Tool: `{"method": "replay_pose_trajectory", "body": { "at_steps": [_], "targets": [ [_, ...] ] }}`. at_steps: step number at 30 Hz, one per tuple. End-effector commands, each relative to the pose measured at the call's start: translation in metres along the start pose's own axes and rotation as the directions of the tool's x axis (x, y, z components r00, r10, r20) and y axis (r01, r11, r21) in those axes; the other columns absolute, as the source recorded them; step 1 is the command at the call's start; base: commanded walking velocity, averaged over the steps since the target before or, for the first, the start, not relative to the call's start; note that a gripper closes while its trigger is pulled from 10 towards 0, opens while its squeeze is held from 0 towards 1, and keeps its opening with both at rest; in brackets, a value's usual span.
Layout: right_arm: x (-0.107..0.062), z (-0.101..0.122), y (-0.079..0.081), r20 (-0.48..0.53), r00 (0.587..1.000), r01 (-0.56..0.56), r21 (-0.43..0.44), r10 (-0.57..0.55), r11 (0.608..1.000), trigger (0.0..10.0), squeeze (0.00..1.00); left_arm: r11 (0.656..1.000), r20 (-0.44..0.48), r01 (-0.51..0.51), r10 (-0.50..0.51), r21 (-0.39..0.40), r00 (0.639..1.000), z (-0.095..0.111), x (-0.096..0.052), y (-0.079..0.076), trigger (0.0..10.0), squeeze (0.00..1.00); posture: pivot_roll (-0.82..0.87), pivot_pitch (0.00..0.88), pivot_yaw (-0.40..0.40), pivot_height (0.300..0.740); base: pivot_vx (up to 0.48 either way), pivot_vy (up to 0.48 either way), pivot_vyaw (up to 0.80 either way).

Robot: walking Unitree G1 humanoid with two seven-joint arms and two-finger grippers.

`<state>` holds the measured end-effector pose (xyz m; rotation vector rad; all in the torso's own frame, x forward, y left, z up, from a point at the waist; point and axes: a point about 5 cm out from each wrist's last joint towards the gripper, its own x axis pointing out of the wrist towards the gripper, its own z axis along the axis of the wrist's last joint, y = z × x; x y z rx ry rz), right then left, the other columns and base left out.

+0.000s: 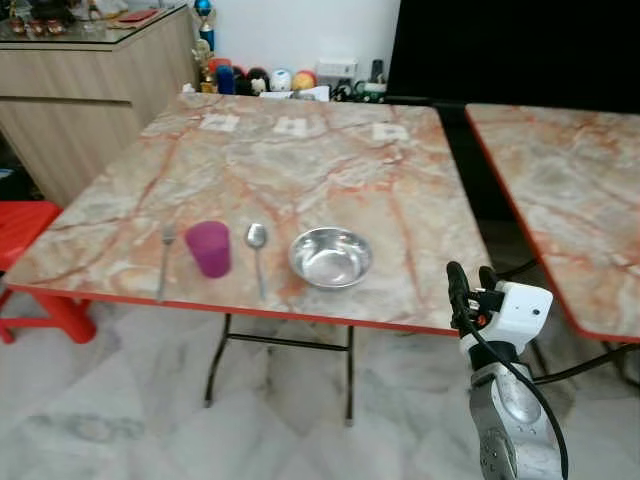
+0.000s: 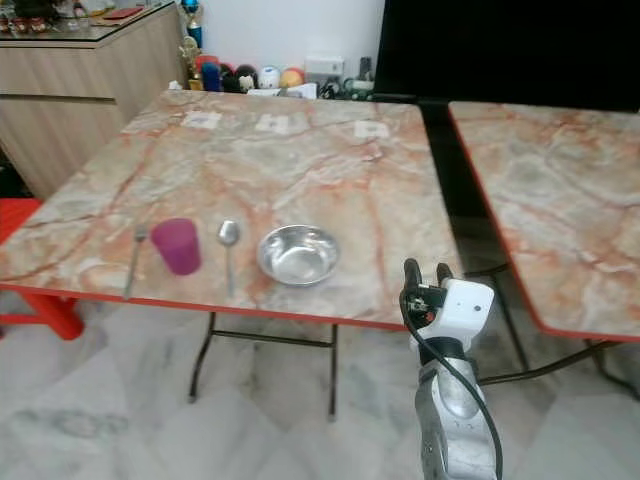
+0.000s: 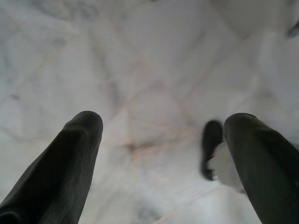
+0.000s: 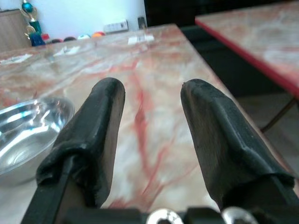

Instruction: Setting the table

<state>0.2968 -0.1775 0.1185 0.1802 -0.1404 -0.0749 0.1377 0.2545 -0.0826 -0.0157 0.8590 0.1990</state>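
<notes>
We are finding the fork, cup, spoon and bowl laid, while our right gripper and left gripper are hanging parted, empty.

On the marble table, the fork, purple cup, spoon and steel bowl crowd the near edge from nine to ten o'clock of the right gripper, leaving bare marble beyond them and at the near right corner.
</notes>
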Motion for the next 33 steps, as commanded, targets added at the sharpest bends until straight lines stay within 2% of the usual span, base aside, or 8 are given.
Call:
{"method": "replay_pose_trajectory", "body": {
  "at_steps": [1,8,21,33],
  "targets": [
    [-0.004,-0.003,-0.007,-0.014,1.0,0.026,0.0,-0.026,1.0,10.0,0.0,1.0,-0.029,-0.009,0.009,-0.012,1.0,-0.007,-0.002,0.002,10.0,0.0,-0.01,0.097,0.003,0.74,0.0,0.0,0.0],
    [-0.004,-0.004,-0.007,-0.017,0.999,0.027,0.005,-0.027,1.0,10.0,0.0,1.0,-0.013,-0.012,0.011,-0.015,1.0,-0.005,-0.003,0.005,10.0,0.0,0.0,0.104,0.002,0.74,0.0,0.0,0.0],
    [-0.003,-0.004,-0.005,-0.018,1.0,0.021,0.012,-0.02,1.0,10.0,0.0,1.0,-0.017,0.013,-0.014,-0.023,1.0,-0.008,-0.002,-0.003,10.0,0.0,0.0,0.114,0.0,0.74,0.0,0.0,0.0],
    [-0.002,-0.002,0.002,-0.006,1.0,-0.024,-0.003,0.024,1.0,10.0,0.0,0.999,0.005,0.027,-0.027,-0.022,1.0,-0.003,0.001,-0.012,10.0,0.0,0.0,0.127,0.002,0.74,0.288,0.0,0.0]
  ]
}}
